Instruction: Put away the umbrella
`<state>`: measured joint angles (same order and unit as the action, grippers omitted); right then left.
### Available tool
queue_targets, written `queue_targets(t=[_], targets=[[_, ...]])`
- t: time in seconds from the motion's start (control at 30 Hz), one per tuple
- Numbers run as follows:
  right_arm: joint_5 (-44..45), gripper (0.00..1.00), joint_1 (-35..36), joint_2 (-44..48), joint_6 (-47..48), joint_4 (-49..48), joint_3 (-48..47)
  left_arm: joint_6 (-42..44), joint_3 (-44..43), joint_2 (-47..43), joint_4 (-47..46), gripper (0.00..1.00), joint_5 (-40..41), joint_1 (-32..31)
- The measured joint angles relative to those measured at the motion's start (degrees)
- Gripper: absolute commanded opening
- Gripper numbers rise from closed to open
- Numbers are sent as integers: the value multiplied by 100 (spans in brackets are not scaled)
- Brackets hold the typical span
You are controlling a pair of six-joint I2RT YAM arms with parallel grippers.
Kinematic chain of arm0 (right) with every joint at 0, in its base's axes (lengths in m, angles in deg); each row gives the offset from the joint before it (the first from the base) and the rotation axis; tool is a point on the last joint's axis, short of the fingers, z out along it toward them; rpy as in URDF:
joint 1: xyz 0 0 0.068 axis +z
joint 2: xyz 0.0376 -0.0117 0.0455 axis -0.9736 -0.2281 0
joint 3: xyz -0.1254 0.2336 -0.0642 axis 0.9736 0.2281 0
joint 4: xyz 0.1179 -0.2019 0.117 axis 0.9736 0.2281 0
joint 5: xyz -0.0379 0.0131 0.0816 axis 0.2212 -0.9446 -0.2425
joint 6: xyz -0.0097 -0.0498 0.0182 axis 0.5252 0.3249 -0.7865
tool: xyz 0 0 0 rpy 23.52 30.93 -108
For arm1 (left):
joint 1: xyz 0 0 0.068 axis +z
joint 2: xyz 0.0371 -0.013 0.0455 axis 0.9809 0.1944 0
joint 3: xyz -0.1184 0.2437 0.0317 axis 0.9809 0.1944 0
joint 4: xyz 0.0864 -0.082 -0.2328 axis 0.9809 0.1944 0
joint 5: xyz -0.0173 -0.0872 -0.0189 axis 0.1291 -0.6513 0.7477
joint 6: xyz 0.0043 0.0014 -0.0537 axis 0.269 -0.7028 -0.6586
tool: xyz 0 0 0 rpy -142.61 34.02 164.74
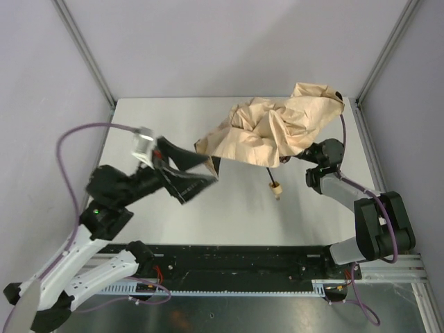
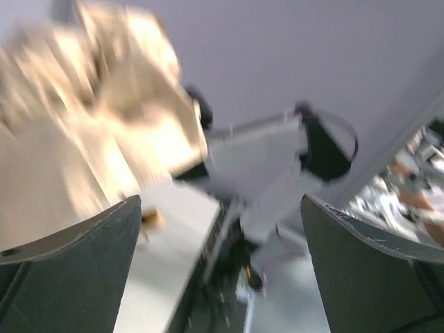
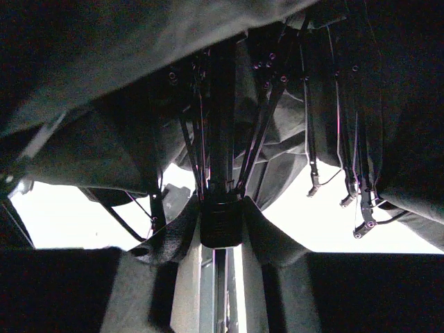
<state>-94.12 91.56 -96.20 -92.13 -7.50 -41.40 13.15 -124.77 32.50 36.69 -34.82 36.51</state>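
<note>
Umbrella [image 1: 277, 128] crumpled, tan canopy half-collapsed; right claw [image 3: 222, 239] clamped on its shaft; left claw [image 1: 200, 182] apart.

Count, from the top view:
- umbrella [image 1: 277, 132]: one, at 1 o'clock held above the table [image 1: 208, 222], with one wooden handle [image 1: 276, 189].
- table: one.
- arms: two. The left arm [image 1: 104, 208] is at 8 o'clock, the right arm [image 1: 368, 222] at 4 o'clock.
- grippers: two, the left gripper [image 1: 212, 168] and the right gripper [image 3: 220, 236], two fingers each.
- purple cables [image 1: 69, 139]: two, one per arm.
- rib tips [image 3: 366, 225]: at least three; the rest are lost in folds.
</note>
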Motion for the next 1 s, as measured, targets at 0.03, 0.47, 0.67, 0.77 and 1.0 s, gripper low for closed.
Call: queue_targets(t=[0.03, 0.47, 0.67, 0.77, 1.0], targets=[[-162, 0, 39, 0, -20, -59, 0, 9, -354, 74, 52, 99, 168, 96], [-643, 0, 581, 70, 98, -243, 0, -533, -1596, 2017, 511, 100, 647, 820], [-643, 0, 658, 79, 192, -173, 0, -505, -1469, 1904, 608, 96, 778, 828], [-643, 0, 737, 129, 376, -173, 0, -490, -1180, 1543, 586, 99, 1058, 831], [-595, 0, 1010, 675, 1355, 382, 0, -542, -673, 1097, 647, 99, 1534, 831]])
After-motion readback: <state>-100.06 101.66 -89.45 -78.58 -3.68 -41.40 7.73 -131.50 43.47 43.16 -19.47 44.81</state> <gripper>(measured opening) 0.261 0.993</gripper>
